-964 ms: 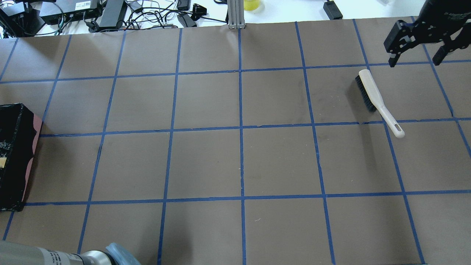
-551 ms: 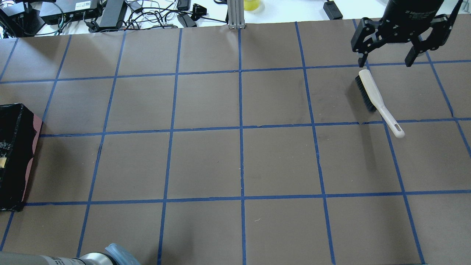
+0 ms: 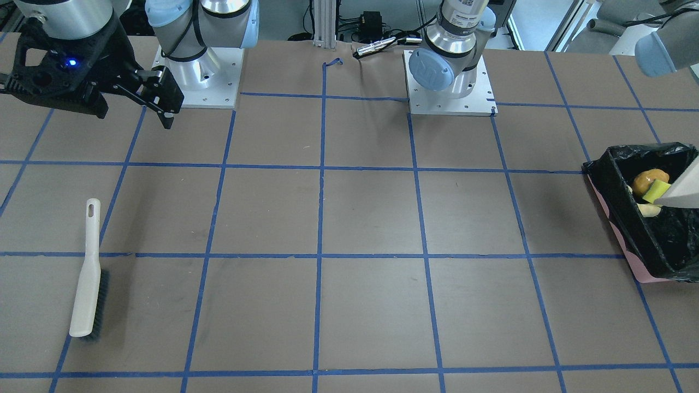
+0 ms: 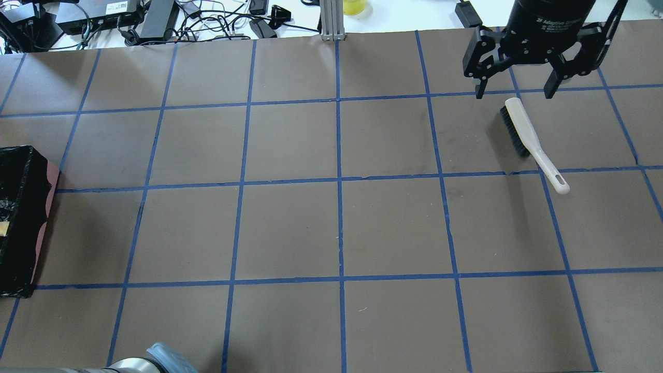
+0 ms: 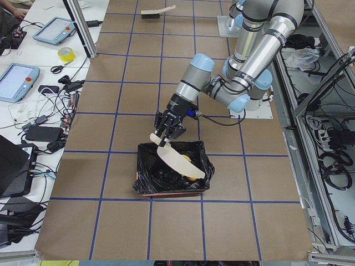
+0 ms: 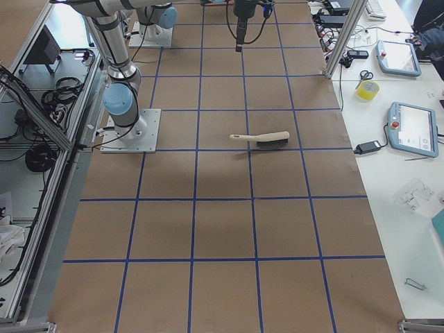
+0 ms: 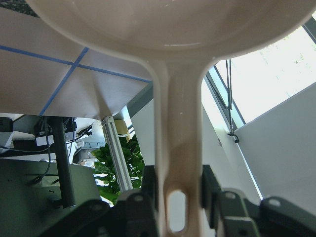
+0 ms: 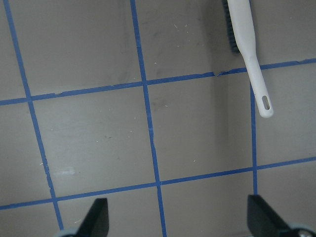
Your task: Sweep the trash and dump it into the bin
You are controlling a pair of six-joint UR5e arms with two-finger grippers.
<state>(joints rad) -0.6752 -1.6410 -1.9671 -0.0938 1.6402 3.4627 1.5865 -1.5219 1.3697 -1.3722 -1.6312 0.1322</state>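
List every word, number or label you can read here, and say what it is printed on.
"2F Adaptive": white print on the black body of the right claw, cut off after that.
White sticker on the black box at the far edge: too small to read.
Sticker on the left arm: too blurred to read.

The tabletop (image 4: 290, 228) is brown and flat. Blue tape lines (image 4: 339, 181) cut it into big squares. A metal post (image 4: 330, 20) stands at its far edge. Behind the post, a white bench (image 4: 414, 15) holds black boxes and tangled cables (image 4: 207, 20). On the bench there are also two tablets (image 5: 54, 30), a yellow tape roll (image 5: 65, 54) and scissors (image 5: 57, 68). A green plant (image 7: 116, 165) grows near a bright window (image 7: 266, 74).
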